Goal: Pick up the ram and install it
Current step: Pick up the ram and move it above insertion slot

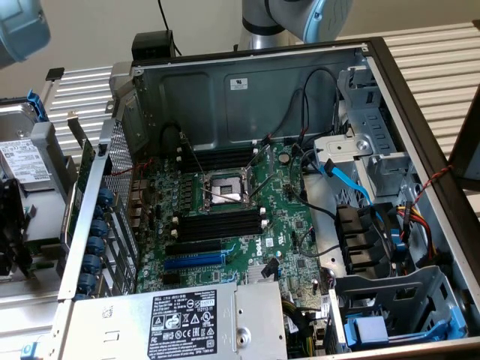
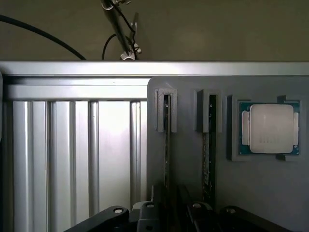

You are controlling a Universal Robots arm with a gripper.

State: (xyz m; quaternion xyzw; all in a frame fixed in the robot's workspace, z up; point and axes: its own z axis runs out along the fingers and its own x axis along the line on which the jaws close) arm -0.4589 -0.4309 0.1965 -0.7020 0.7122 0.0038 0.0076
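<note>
Evidently the ram [image 2: 166, 140] is not yet being lifted from the grey holder [image 2: 188, 164]; the tool [image 2: 169, 213] is being held at it, its grip impossible to tell.

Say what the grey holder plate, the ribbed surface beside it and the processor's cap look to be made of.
The grey holder plate is likely plastic, perhaps printed: matte, even grey, with raised brackets formed in it. The ribbed surface looks like bare aluminium profile: silvery, with bright streaks along straight grooves. The processor's cap looks like metal: satin silver with a soft sheen, sitting on a green board edge.
</note>
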